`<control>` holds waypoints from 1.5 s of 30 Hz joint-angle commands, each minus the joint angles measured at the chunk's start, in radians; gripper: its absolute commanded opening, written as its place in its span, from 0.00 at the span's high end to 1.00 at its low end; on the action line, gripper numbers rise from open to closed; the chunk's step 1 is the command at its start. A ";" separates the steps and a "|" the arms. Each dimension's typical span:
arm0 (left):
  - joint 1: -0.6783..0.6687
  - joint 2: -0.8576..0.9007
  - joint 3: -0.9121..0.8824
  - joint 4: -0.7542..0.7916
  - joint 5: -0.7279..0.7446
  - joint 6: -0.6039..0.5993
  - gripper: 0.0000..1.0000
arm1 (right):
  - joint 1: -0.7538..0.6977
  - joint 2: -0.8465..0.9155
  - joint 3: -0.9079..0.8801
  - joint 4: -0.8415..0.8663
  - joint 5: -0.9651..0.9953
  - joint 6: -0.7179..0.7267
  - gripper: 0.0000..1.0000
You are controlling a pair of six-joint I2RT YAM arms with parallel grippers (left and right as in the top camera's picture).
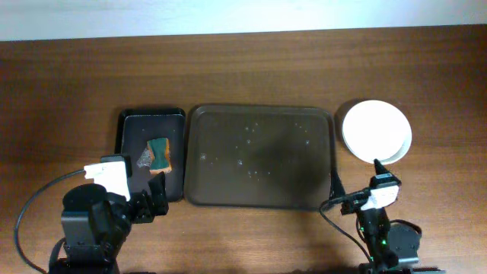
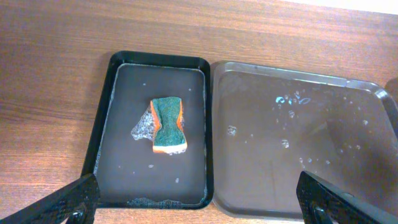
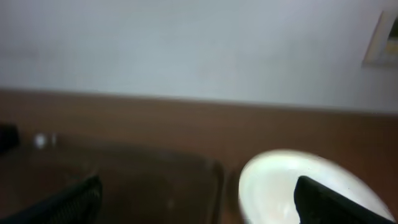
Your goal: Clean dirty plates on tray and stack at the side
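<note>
- One table [image 1: 68, 84] carries everything. It poses no hazard of its own.
- One tray [image 1: 262, 107] lies ahead of both grippers and between them. It holds no plates, only water droplets. A low sweep across it could probably drag it on the wet film.
- One smaller black tray [image 1: 124, 152] sits directly ahead of the left gripper [image 1: 151, 199], just beside the tray.
- One stack of plates [image 1: 377, 131] sits just ahead of the right gripper [image 1: 378, 173], off the tray beside its right rim, top face plain white. The number stacked cannot be told. Any forward motion could shove the stack.
- Two grippers, both with fingers apart, hold nothing.
- One sponge [image 1: 158, 154] lies in the black tray ahead of the left gripper, with foam beside it. It may drip if lifted.
</note>
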State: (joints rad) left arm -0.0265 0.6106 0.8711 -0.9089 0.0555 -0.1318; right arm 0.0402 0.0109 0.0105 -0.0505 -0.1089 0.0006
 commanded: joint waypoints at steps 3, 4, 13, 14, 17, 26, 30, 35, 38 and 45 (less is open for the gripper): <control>0.003 -0.004 -0.005 0.001 0.001 -0.009 0.01 | 0.007 -0.005 -0.005 -0.020 0.010 -0.001 0.01; 0.003 -0.004 -0.005 0.001 0.001 -0.009 0.01 | 0.007 -0.005 -0.005 -0.020 0.010 -0.001 0.01; 0.003 -0.004 -0.005 -0.001 0.001 -0.009 0.01 | 0.007 -0.005 -0.005 -0.020 0.010 -0.001 0.01; 0.003 -0.004 -0.005 -0.001 0.001 -0.009 0.00 | 0.007 -0.005 -0.005 -0.020 0.010 -0.001 0.01; 0.003 -0.006 -0.005 -0.007 -0.031 0.006 0.01 | 0.007 -0.005 -0.005 -0.020 0.010 -0.001 0.01; -0.026 -0.425 -0.503 0.402 -0.105 0.006 0.01 | 0.007 -0.005 -0.005 -0.020 0.010 -0.001 0.01; -0.048 -0.576 -0.734 0.714 -0.109 0.006 0.01 | 0.007 -0.005 -0.005 -0.020 0.010 -0.001 0.01; -0.052 -0.606 -0.863 0.898 -0.112 0.091 0.01 | 0.007 -0.005 -0.005 -0.020 0.010 -0.001 0.01; -0.052 -0.605 -0.862 0.825 -0.075 0.092 0.01 | 0.007 -0.005 -0.005 -0.020 0.010 -0.001 0.01; -0.052 -0.605 -0.862 0.826 -0.077 0.092 0.01 | 0.007 -0.005 -0.005 -0.020 0.010 -0.001 0.01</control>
State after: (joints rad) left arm -0.0719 0.0124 0.0158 -0.0834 -0.0338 -0.0597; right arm 0.0402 0.0113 0.0105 -0.0643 -0.1047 0.0006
